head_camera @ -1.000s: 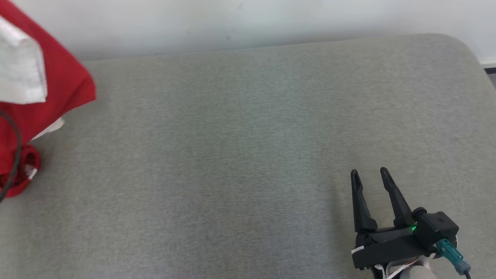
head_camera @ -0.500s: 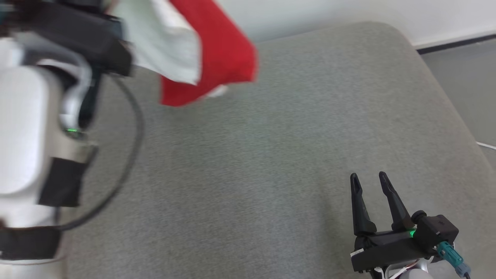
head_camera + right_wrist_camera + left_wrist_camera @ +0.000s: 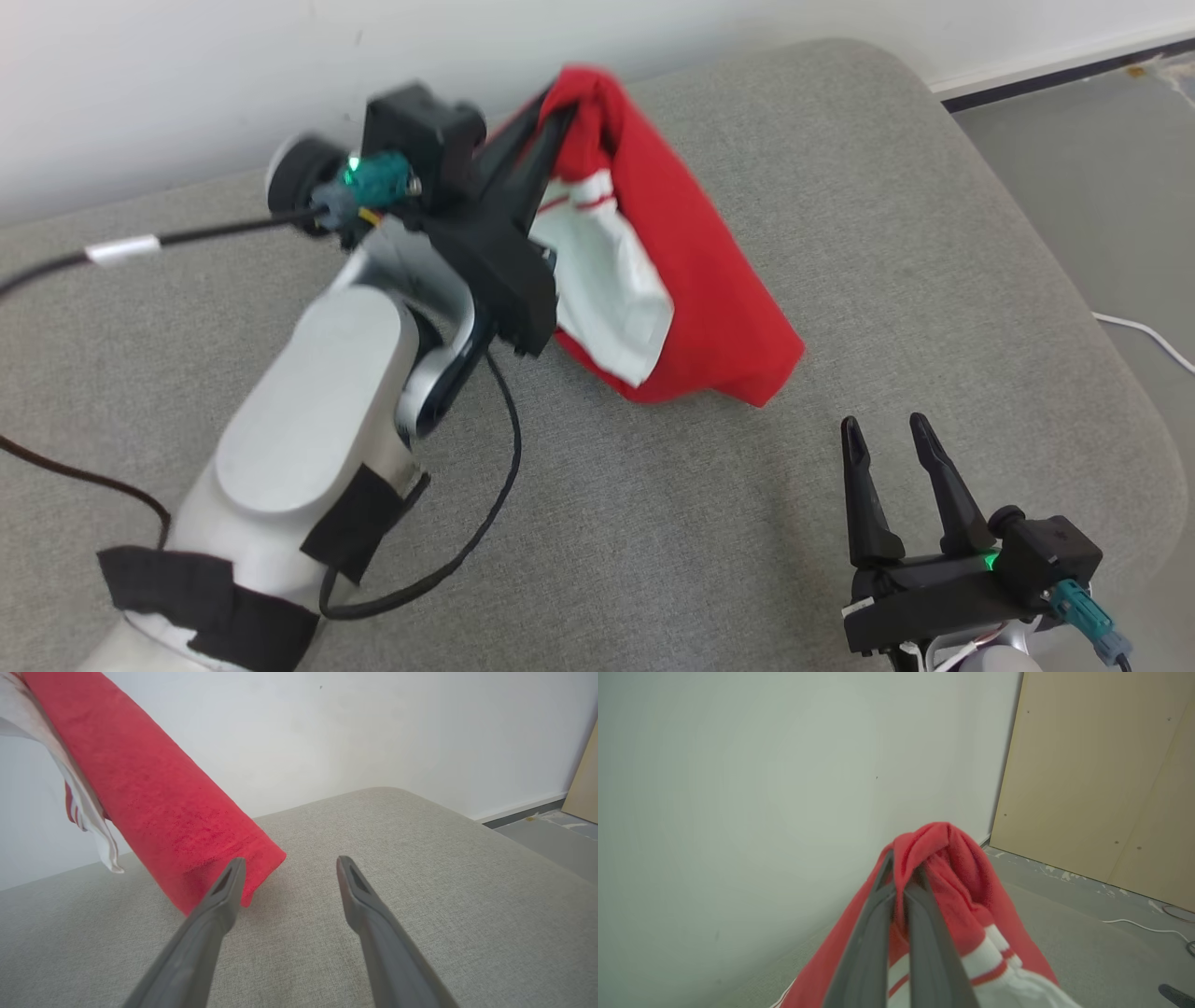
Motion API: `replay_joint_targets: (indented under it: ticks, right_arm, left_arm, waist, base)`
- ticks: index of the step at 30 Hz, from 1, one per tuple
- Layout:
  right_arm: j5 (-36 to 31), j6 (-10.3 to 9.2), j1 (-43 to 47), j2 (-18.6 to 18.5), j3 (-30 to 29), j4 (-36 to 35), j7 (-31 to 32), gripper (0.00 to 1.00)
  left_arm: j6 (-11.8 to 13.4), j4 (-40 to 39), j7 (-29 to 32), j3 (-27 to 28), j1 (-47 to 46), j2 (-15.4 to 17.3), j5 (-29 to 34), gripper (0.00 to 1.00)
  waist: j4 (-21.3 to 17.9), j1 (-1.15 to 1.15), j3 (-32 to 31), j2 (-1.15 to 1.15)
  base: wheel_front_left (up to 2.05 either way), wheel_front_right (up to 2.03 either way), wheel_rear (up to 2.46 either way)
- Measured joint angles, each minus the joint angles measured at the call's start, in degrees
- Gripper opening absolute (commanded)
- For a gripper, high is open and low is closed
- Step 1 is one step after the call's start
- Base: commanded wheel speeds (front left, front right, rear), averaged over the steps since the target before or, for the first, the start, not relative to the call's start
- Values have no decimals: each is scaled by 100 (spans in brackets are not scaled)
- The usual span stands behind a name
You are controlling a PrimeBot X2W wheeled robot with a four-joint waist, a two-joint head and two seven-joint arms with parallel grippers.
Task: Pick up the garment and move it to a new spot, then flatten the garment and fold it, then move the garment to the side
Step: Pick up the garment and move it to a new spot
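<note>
The garment [image 3: 691, 271] is red with a white panel and red-striped white cuffs. It hangs in the air over the grey cushioned surface [image 3: 653, 541], bunched at its top end. My left gripper [image 3: 558, 105] is shut on that bunched top, and the left wrist view shows the red garment [image 3: 952, 868] pinched between the two fingers. My right gripper [image 3: 882, 429] stands open low at the lower right, nothing between its fingers. In the right wrist view the hanging garment [image 3: 159, 798] ends just left of my right gripper [image 3: 288, 861].
A white wall [image 3: 187, 84] runs along the back of the grey surface. The surface's rounded right edge [image 3: 1055, 280] drops to a grey floor [image 3: 1102, 159] with a white cable [image 3: 1148, 336]. A black cable [image 3: 485, 523] loops off my left forearm. A beige panel [image 3: 1101, 774] stands against the wall.
The head camera has swung, so the whole picture has shifted. The left arm has come into view, carrying the garment rightward toward the middle of the surface. The right gripper stays open in place.
</note>
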Motion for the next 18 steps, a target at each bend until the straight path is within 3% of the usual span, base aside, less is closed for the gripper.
replay_joint_targets:
  ticks: [15, 16, 18]
  right_arm:
    - [-56, 0, -145, 0, 11, 40, 0, 100]
    - [-68, 0, -144, 0, -3, 43, -1, 100]
    - [-97, 0, -133, 0, 7, 36, -1, 100]
  left_arm:
    - [0, 1684, -521, -625, 743, -79, -281, 2]
    - [0, 1706, -622, -644, 725, -113, -285, 96]
    - [0, 1726, -804, -656, 668, -176, -327, 100]
  waist:
    - [142, 0, 149, 0]
    - [165, 0, 142, 0]
    - [214, 0, 108, 0]
  base:
    - [0, 0, 0]
    - [0, 0, 0]
    - [0, 0, 0]
